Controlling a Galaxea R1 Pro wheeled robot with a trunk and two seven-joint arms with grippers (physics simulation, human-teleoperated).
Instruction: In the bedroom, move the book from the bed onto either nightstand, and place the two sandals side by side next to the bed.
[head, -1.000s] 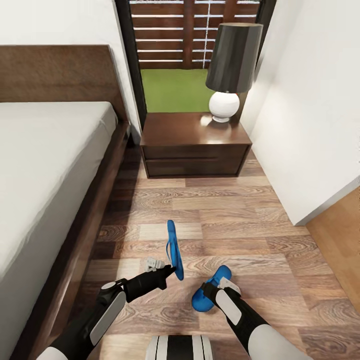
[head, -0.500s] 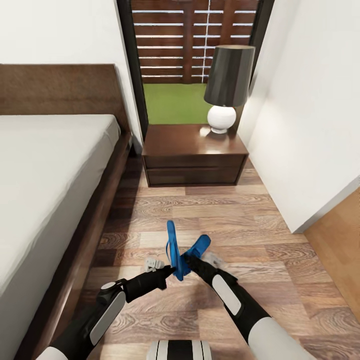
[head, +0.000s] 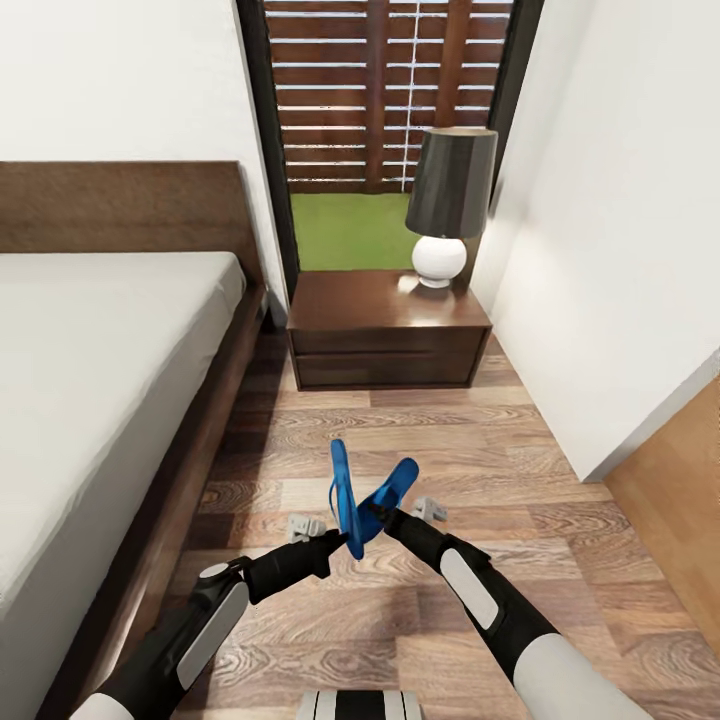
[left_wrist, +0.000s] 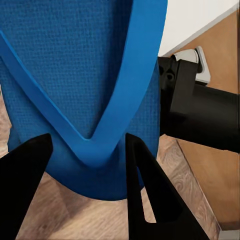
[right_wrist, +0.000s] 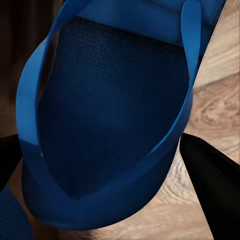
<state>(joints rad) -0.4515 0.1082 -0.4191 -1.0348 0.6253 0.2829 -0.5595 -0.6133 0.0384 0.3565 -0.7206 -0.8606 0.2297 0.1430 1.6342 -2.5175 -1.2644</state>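
Unmarked blue sandals (head: 362, 492) in claws

white walls (head: 120, 80) | wood-plank floor (head: 450, 450) | dark-shaded lamp (head: 448, 200) | slatted window (head: 385, 90)

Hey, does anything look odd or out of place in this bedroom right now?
Yes: both blue sandals are off the floor, one sandal upright in the left end effector, the other tilted in the right end effector, crossing like a V beside the bed.
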